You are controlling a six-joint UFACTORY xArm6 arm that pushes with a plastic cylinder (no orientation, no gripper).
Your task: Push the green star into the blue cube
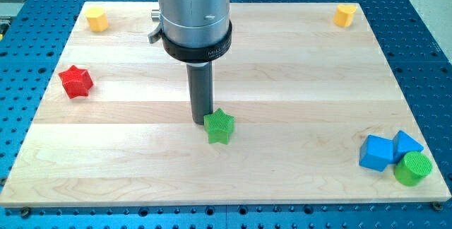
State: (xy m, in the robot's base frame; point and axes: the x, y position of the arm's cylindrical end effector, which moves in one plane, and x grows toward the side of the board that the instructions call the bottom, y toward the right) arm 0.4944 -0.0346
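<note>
A: Big stuff first. Wooden board point(141, 172) on a blue pegboard table point(424, 38). Arm point(194, 13) comes down from the view's top, ends in a dark rod.

B: Jaws?

A: None. Just a plain rod, holding nothing. The tip point(203, 121) sits right at the green star point(219, 126), on its upper-left side, looks like touching.

B: Target?

A: Blue cube point(376, 153), view's bottom right, well apart from the star. Blue triangle block point(407, 144) and green cylinder point(412, 168) crowd against it.

B: Step?

A: I'd say contact just made, push barely begun. Next move likely needs a long shove toward the view's right and slightly down, staying behind the star so it doesn't slip off.

B: Containers?

A: None. Leftovers: red star point(75, 81) at left, yellow block point(97, 19) top left, yellow block point(345, 15) top right.
</note>
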